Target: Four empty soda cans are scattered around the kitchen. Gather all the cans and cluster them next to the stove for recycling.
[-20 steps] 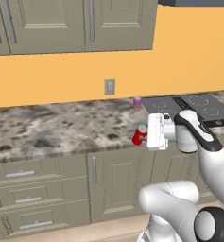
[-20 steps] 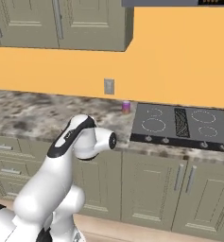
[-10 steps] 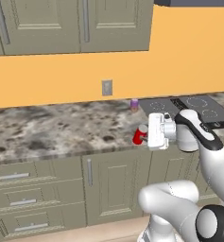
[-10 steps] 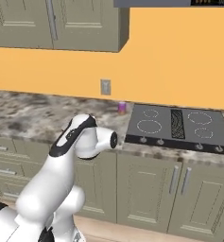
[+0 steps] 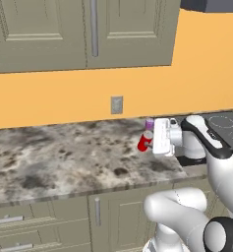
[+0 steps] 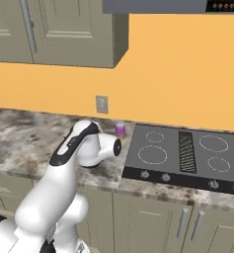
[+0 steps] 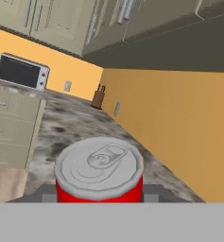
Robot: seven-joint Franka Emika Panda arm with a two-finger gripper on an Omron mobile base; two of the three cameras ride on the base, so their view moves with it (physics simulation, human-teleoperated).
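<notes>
Gripper (image 5: 148, 141) is clamped on 1 red soda can (image 5: 144, 141), held sideways above the granite counter (image 5: 64, 162). Purple-pink can (image 6: 120, 129) stands just beside the stove (image 6: 185, 155), against the wall.

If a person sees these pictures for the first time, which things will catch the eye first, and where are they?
The red soda can with a silver top stands out, held tilted in the shut two-finger gripper above the speckled granite counter. Next comes the small purple-pink can, standing by the orange wall just left of the flat black glass cooktop. In the hand view, the can's silver top is very near.
</notes>
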